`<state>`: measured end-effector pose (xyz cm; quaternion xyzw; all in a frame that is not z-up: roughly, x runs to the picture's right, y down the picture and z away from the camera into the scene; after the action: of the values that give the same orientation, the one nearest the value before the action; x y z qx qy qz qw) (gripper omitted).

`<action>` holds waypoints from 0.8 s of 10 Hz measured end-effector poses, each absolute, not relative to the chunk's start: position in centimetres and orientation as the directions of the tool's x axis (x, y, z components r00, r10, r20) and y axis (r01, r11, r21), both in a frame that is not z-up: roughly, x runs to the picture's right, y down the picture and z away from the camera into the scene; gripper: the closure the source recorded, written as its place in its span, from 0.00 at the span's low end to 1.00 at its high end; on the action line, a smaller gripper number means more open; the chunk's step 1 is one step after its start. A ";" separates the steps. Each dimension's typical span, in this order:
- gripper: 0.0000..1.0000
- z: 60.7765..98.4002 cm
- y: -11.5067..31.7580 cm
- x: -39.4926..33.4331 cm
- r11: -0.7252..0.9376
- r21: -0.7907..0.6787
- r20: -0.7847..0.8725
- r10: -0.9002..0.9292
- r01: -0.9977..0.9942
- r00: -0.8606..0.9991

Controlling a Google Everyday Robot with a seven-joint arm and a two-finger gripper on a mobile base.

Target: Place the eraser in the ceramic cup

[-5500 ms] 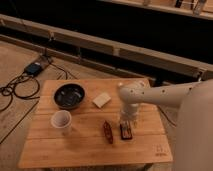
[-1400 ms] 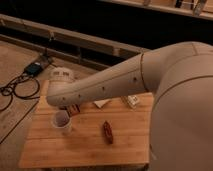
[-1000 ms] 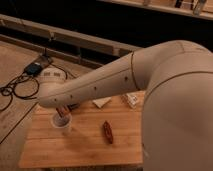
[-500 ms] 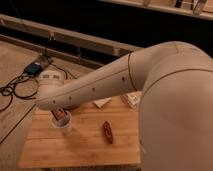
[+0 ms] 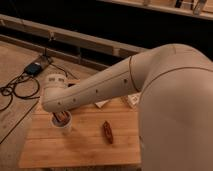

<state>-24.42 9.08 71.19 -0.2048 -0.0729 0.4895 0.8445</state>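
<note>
Nearest you, a reddish-brown piece [image 5: 107, 132] lies on the wooden table [image 5: 80, 150]. Further back, your gripper [image 5: 61, 118] sits above the cup [image 5: 63, 123]; the eraser [image 5: 60, 116] shows there; its grip you can't tell.

We find no text, label, brand, number or sign that we can read anywhere in the view. The gripper [image 5: 61, 117] sits above the mouth of the ceramic cup [image 5: 63, 123], and neither it nor the cup carries any marking we can make out.
</note>
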 end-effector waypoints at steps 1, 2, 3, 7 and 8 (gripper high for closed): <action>1.00 71.3 9.3 -24.4 0.441 -0.420 -0.073 0.855 -0.793 0.514; 1.00 71.4 9.6 -24.4 0.447 -0.425 -0.069 0.851 -0.788 0.520; 1.00 71.6 10.0 -24.5 0.452 -0.429 -0.067 0.848 -0.782 0.526; 0.76 72.0 11.1 -24.5 0.458 -0.448 -0.067 0.840 -0.768 0.539; 0.65 72.1 11.2 -24.5 0.459 -0.450 -0.067 0.838 -0.767 0.541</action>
<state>-24.50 11.19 72.11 -0.2188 -0.0821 0.4721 0.8500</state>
